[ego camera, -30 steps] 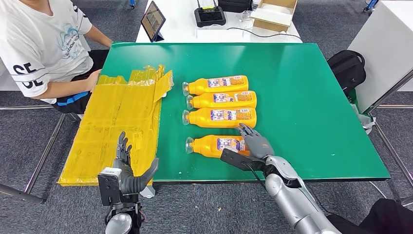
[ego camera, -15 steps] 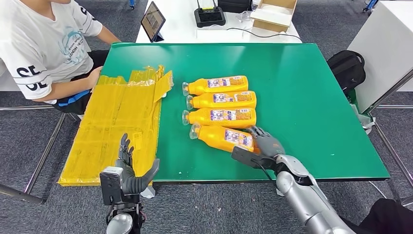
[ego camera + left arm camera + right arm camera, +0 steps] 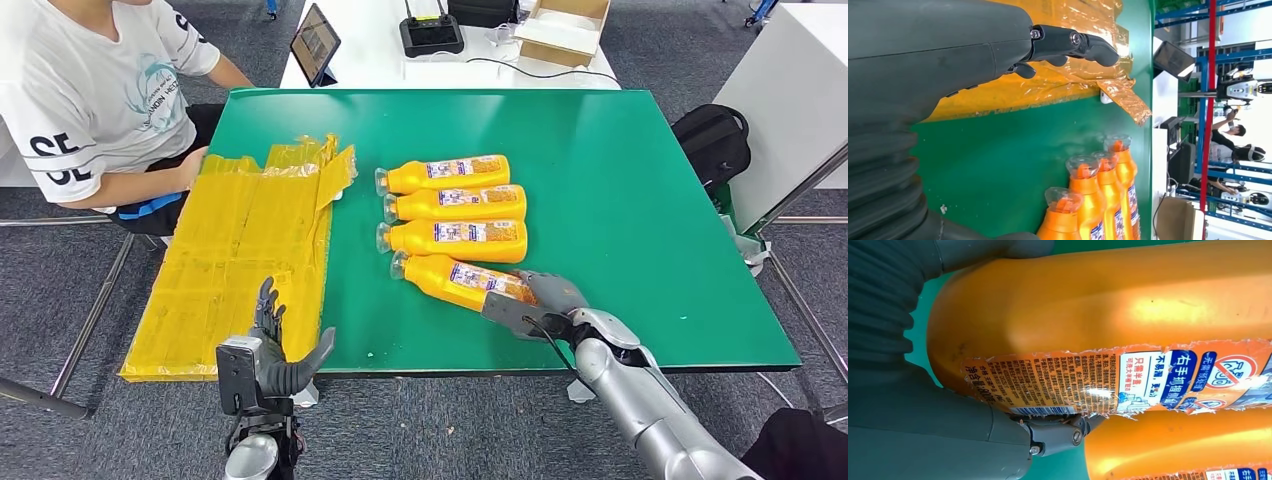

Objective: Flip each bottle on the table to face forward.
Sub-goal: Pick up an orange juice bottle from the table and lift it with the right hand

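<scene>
Since the nearest bottle (image 3: 462,283) was lying square and apart from the other three a second ago, the big change in the head view is that it's now slanted, cap end swung up close beside the third bottle (image 3: 455,240), base end under the right robot hand (image 3: 535,300). That robot hand has slid toward the desk (image 3: 620,180) edge and is wrapped around the bottle's base. The left robot hand (image 3: 275,350) hovers off the near edge by the yellow sheet (image 3: 240,250), fingers spread, holding nothing, drifted only a touch. A person in a white shirt (image 3: 90,90) sits at the far left.

Left wrist view: fingers (image 3: 1075,42) apart over the yellow sheet, with four caps lined up on the green desk beyond.

Right wrist view: fingers (image 3: 1055,435) and thumb clamp the bottle, and the label toward the camera shows small print and a barcode, so I'd guess that's the back. Looks like the grasp is just closing; the top three already show their labels.
</scene>
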Robot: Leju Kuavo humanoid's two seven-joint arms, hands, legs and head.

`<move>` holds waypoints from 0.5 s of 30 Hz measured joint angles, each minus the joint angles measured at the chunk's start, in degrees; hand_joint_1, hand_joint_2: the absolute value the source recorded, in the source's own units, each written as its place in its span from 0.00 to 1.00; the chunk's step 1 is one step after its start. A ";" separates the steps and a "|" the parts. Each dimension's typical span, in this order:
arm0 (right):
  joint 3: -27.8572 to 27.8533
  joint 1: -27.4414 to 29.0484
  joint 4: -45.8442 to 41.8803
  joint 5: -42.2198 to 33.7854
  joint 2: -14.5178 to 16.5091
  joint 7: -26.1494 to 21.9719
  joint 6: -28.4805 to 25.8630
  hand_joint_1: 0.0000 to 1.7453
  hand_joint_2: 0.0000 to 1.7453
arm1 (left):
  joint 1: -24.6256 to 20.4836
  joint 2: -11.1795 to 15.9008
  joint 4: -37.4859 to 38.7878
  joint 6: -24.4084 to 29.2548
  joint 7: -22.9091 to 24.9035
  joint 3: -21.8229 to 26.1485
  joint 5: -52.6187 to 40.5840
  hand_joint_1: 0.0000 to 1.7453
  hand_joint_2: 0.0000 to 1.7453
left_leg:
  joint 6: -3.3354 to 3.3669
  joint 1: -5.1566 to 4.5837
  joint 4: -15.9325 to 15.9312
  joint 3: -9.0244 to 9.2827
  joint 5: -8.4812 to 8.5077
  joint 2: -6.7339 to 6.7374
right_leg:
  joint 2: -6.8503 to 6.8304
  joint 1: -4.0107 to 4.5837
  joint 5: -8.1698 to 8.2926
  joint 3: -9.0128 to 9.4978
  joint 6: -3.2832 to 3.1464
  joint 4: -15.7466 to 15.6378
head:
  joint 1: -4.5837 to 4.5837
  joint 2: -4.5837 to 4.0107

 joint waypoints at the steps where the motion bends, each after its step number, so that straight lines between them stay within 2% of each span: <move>1: 0.04 0.01 0.05 -0.40 -0.04 -0.17 -0.29 1.00 1.00 | -0.03 0.00 0.11 0.05 0.00 0.01 0.16 0.00 1.00 | 0.00 0.00 0.00 0.00 0.00 0.00 | 0.00 0.00 0.00 0.00 0.00 0.00 | 0.00 0.00; 7: -0.10 1.35 -0.31 -1.83 0.26 -1.74 -4.26 1.00 1.00 | -0.03 0.00 0.28 0.27 -0.01 0.02 0.74 0.00 1.00 | -0.01 0.02 0.00 0.01 -0.01 0.02 | 0.01 0.03 0.00 0.00 0.00 0.01 | 0.01 0.00; 15: -0.31 2.21 -0.97 -1.86 0.45 -1.86 -4.95 1.00 1.00 | -0.02 0.00 0.28 0.32 -0.01 0.02 0.76 0.00 1.00 | -0.01 0.02 0.00 0.03 -0.01 0.04 | 0.02 0.03 0.00 0.01 0.00 0.01 | 0.01 0.00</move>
